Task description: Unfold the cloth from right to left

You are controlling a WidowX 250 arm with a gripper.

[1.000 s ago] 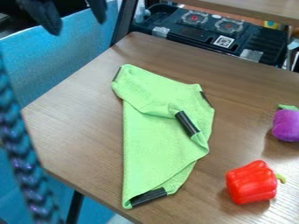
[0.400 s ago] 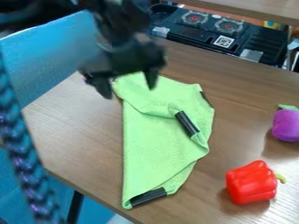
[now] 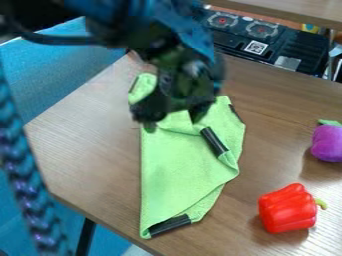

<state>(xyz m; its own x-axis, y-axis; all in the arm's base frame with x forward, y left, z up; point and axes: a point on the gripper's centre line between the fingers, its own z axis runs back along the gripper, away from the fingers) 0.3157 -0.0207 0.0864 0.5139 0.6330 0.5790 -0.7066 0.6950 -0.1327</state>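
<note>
Carefully, you have the claw point(image 3: 175, 116) spread and empty over the upper part of the cloth point(image 3: 175, 172).
The cloth lies half folded on the table point(image 3: 83, 137), and your likely hold is the loose corner with the black strip point(image 3: 214, 141), just beside the claw toward the pepper point(image 3: 287, 209). Line your fingertips up across that strip, sink just enough to pinch the top layer alone, then lift low and draw it smoothly leftward; too deep a bite would probably drag the whole cloth.

A lab, by the robot arm point(image 3: 175, 47) over a table point(image 3: 83, 137).
</note>
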